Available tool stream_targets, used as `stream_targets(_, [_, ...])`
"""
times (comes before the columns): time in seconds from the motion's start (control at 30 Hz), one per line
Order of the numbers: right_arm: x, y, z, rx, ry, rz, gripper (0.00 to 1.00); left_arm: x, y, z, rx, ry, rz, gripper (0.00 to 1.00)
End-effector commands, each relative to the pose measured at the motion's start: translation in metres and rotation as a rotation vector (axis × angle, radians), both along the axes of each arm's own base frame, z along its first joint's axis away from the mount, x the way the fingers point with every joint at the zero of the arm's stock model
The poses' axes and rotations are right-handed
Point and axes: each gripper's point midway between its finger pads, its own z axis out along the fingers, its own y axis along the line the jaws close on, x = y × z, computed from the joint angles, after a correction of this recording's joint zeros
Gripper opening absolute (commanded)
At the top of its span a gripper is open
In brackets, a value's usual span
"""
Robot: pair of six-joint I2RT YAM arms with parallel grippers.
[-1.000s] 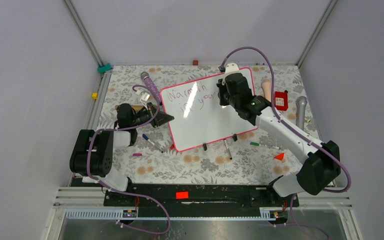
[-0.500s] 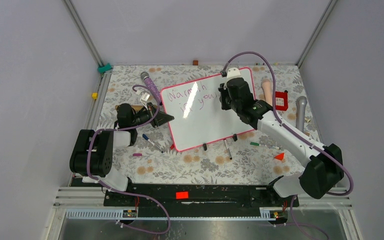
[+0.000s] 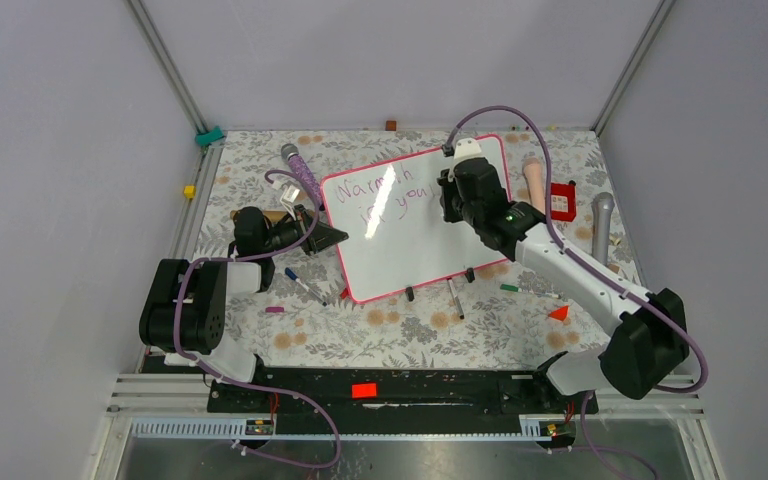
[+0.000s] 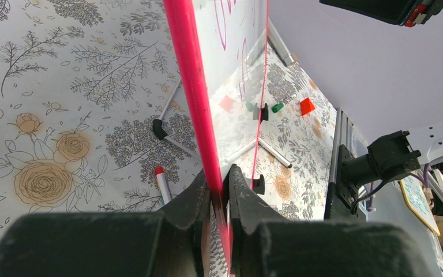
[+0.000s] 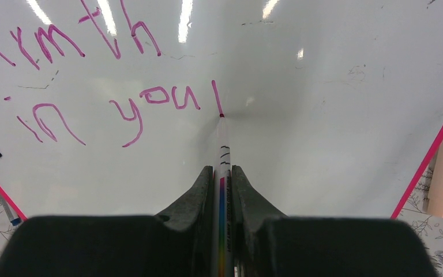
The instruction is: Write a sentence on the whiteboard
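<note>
The whiteboard lies tilted on the floral table, with a pink-red frame. The sentence reads "Warmth" above "in you" in purple-pink letters; in the right wrist view the sentence ends in a fresh vertical stroke after "you". My right gripper is shut on a white marker whose tip touches the board at the bottom of that stroke. My left gripper is shut on the board's pink-red edge; in the top view the left gripper sits at the board's left edge.
Several loose markers and caps lie on the table near the board's front edge: one marker, a blue-capped one, a green cap. A purple microphone, a red box and a grey microphone lie around the board.
My right gripper has shifted slightly toward the near edge at the end of the second line with the marker. The left arm and the board have not moved.
</note>
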Motion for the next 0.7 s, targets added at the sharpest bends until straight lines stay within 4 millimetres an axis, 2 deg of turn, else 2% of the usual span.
stream_targets(0.0, [0.016, 0.003, 0.004, 0.007, -0.011, -0.018, 0.00, 0.013, 0.008, -0.013, 0.078, -0.091, 0.062, 0.00])
stream_targets(0.37, [0.034, 0.007, 0.020, 0.010, -0.043, -0.028, 0.00, 0.013, 0.008, -0.013, 0.079, -0.091, 0.064, 0.00])
stream_targets(0.5, [0.039, -0.002, 0.023, -0.001, -0.056, -0.060, 0.00, 0.013, 0.008, -0.013, 0.080, -0.091, 0.064, 0.00])
stream_targets(0.67, [0.034, -0.007, 0.032, 0.020, -0.063, -0.055, 0.00, 0.013, 0.008, -0.013, 0.080, -0.089, 0.063, 0.00])
